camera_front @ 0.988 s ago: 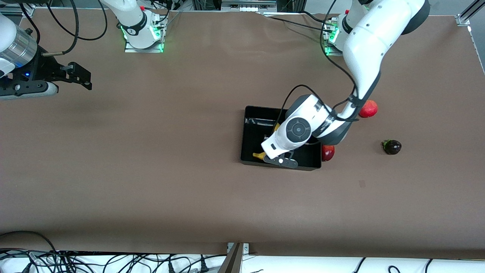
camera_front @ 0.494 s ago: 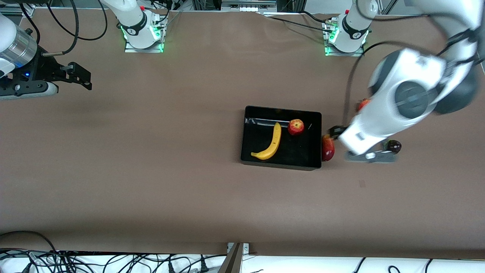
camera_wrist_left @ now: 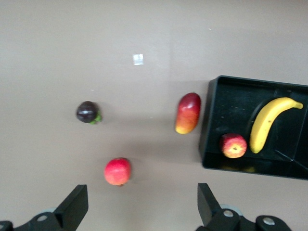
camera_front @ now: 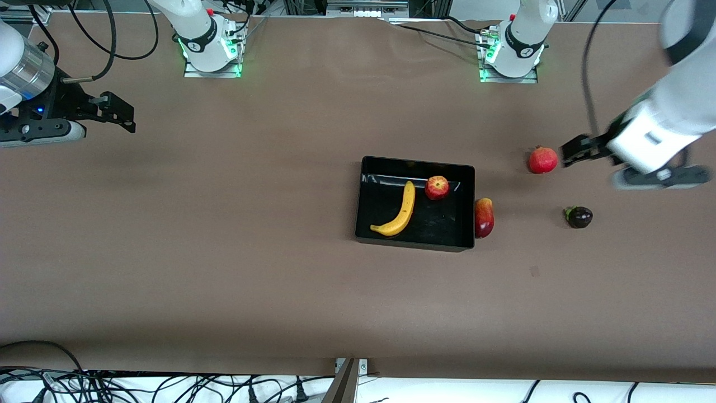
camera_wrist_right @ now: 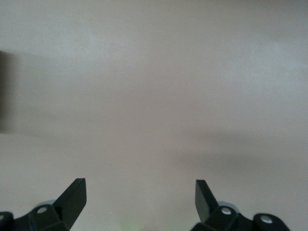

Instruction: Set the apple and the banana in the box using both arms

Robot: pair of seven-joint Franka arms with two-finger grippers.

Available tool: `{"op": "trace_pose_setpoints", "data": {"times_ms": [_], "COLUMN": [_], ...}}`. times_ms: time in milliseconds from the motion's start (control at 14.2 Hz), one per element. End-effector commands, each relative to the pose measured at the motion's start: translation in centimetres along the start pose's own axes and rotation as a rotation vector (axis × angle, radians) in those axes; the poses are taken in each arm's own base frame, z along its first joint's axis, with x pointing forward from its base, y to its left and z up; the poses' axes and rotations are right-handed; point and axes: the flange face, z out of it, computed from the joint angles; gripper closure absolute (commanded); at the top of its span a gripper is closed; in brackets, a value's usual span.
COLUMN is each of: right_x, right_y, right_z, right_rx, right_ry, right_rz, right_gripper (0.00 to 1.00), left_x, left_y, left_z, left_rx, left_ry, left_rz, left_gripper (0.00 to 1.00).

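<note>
Left gripper (camera_front: 576,150) withdrawn — banana (camera_front: 398,211), apple (camera_front: 437,187) boxed

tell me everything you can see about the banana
The banana is long, curved and plain yellow with darker tips, smooth-skinned and whole. It lies flat on the floor of the black box, running from the box's middle toward the wall nearer the front camera. The apple sits beside its upper tip, close by, though contact cannot be told. No gripper touches it.
</note>
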Motion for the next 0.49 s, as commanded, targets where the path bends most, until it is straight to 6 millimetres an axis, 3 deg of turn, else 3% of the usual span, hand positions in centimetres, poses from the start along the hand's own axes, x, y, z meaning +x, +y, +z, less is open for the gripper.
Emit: {"op": "trace_pose_setpoints", "data": {"times_ms": [0, 212, 424], "right_x": [0.0, 0.0, 0.0], "right_y": [0.2, 0.2, 0.2], "right_z": [-0.4, -0.5, -0.5], "right_rx": [-0.015, -0.015, -0.015], "right_ry": [0.001, 0.004, 0.004], "right_rz": [0.003, 0.003, 0.003], "right_gripper": [0.00, 0.00, 0.00], "left_x": [-4.5, -4.1, -4.0], "left_y": [-1.9, -2.9, -2.2], "left_z": [0.7, 2.2, 2.3], "left_rx": [0.022, 0.014, 0.016], "left_ry": [0.052, 0.012, -0.002], "left_rz": [0.100, 0.059, 0.047], "left_gripper": [0.00, 0.00, 0.00]}}
